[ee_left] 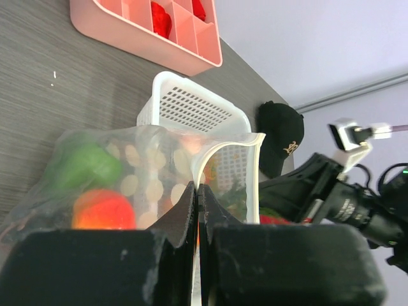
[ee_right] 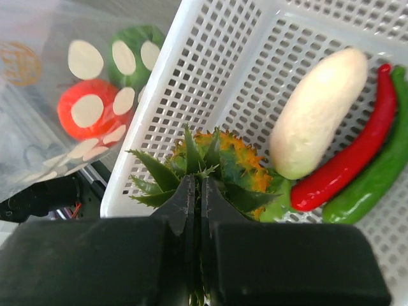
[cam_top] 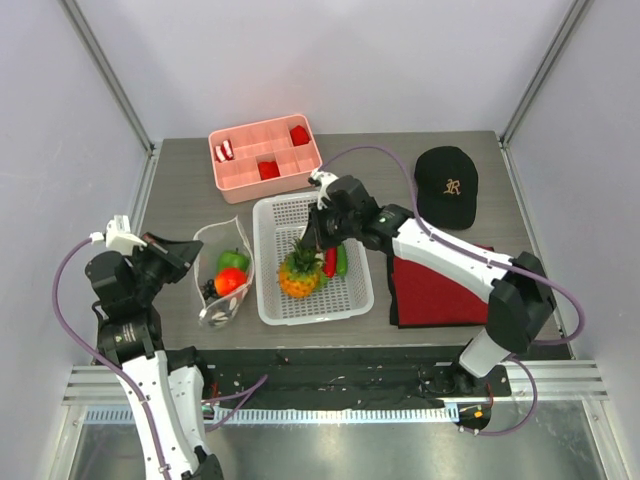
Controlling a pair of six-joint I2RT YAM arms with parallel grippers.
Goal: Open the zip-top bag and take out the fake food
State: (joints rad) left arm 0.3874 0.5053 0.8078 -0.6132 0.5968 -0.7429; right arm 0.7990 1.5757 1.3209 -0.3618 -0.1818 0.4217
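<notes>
Pinching left pincer (ee_left: 198, 194): clenched on clear polka-dot plastic zip-top bag (ee_left: 153, 159) rim.
Right pincer (ee_right: 197, 188): clenched on yellow plastic pineapple (ee_right: 247, 162) crown, inside white perforated basket (ee_right: 191, 76).

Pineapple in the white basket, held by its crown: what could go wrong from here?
1. The right end effector pinches only thin crown leaves of the pineapple, so it could slip out or topple onto the red pepper.
2. The left end effector holds the zip-top bag by its rim only; the plastic may slide free and close over the tomato inside.
</notes>
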